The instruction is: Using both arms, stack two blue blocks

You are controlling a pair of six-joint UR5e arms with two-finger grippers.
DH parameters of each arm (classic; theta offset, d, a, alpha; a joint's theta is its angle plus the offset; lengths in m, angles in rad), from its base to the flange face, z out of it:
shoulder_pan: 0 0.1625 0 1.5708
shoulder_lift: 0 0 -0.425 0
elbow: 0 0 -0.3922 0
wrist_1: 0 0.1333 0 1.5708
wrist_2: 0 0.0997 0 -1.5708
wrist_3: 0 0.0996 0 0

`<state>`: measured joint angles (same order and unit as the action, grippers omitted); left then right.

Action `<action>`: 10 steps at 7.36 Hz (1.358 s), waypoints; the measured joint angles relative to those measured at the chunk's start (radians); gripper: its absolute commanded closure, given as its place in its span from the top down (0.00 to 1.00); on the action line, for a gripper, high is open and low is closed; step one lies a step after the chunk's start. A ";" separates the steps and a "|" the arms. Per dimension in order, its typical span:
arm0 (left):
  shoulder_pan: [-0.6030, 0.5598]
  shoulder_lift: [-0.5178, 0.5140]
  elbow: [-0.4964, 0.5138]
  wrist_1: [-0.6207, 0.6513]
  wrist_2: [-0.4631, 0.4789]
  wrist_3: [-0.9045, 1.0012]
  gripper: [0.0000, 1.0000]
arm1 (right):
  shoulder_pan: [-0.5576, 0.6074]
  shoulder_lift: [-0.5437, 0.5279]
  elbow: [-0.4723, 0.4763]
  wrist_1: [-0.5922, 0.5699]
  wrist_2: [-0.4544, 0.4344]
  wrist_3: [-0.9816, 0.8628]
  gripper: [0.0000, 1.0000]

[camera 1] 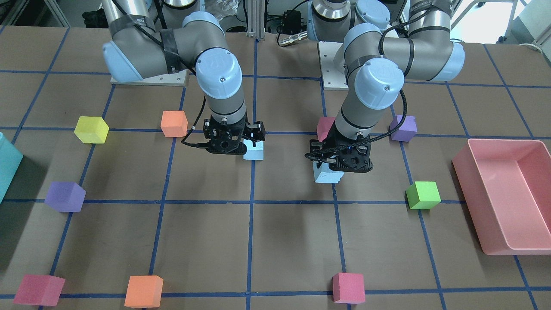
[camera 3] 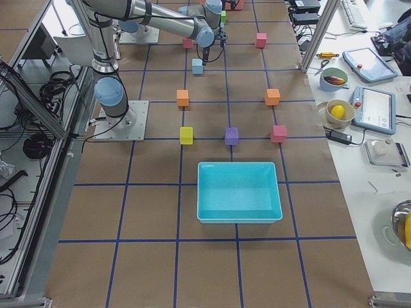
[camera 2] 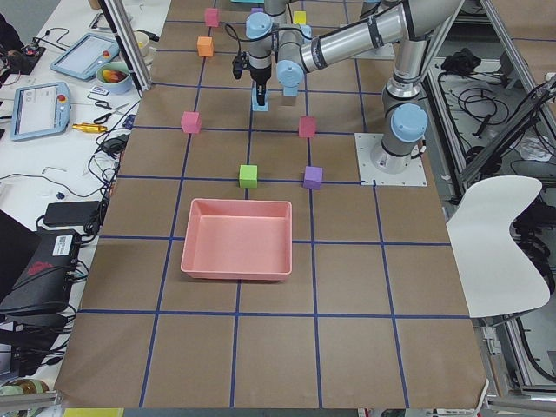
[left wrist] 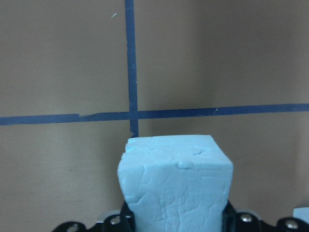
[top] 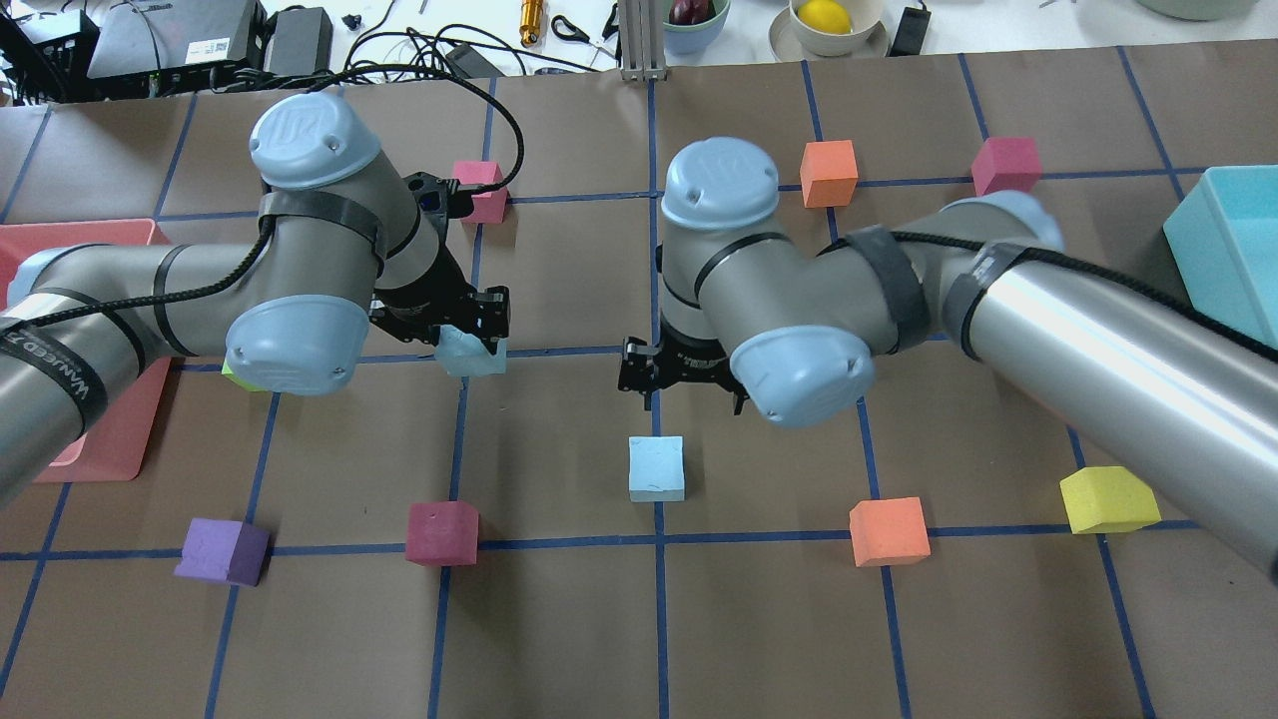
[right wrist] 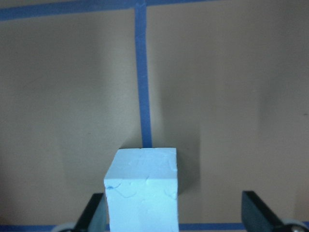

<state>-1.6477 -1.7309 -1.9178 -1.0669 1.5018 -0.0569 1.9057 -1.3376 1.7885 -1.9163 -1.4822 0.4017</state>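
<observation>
I'm on the operators' side, reading the clock from mid-table with twelve at the robot's base. Nearest me on the table are a red cube at eight, a near orange cube at seven and a pink cube at five. A step further in, a near purple cube lies out at nine and a green cube at three. The pink bin is beyond the green one at the table's edge, and a teal bin just shows at the opposite edge.

Mid-table come the two blue ones. The left gripper points down and is clamped on the held block. Its wrist camera shows the cube filling the space between the jaws, by a crossing of blue tape. The cube is clear of the paper. The loose block sits on the table on a tape line, between nine and ten o'clock from the held one and apart from it. The right gripper stands over it with its fingers spread wide. The cube is close by one finger, with a clear gap to the other.

Further back are a yellow cube and a far orange cube out at ten, and a far purple cube at two
</observation>
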 measured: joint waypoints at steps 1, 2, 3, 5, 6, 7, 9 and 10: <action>-0.045 0.005 -0.003 -0.001 0.001 -0.063 0.00 | -0.038 -0.014 -0.067 0.078 -0.018 -0.052 1.00; -0.110 0.008 -0.006 -0.001 0.005 -0.130 0.00 | -0.076 -0.024 -0.120 0.141 -0.042 -0.113 1.00; -0.176 0.004 -0.007 -0.001 0.005 -0.203 0.00 | -0.120 -0.037 -0.156 0.191 -0.060 -0.172 1.00; -0.288 -0.014 -0.008 -0.001 -0.001 -0.348 0.00 | -0.222 -0.071 -0.185 0.254 -0.065 -0.258 1.00; -0.335 -0.018 -0.008 -0.002 0.000 -0.388 0.00 | -0.280 -0.085 -0.194 0.289 -0.066 -0.290 1.00; -0.367 -0.020 -0.009 -0.002 -0.001 -0.408 0.00 | -0.332 -0.102 -0.204 0.313 -0.071 -0.332 1.00; -0.390 -0.028 -0.009 0.002 -0.007 -0.432 0.00 | -0.380 -0.162 -0.217 0.335 -0.076 -0.377 1.00; -0.393 -0.034 -0.007 0.008 -0.008 -0.445 0.00 | -0.384 -0.181 -0.221 0.337 -0.072 -0.379 1.00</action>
<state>-2.0410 -1.7645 -1.9252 -1.0593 1.4939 -0.5020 1.5220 -1.5182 1.5672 -1.5790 -1.5546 0.0231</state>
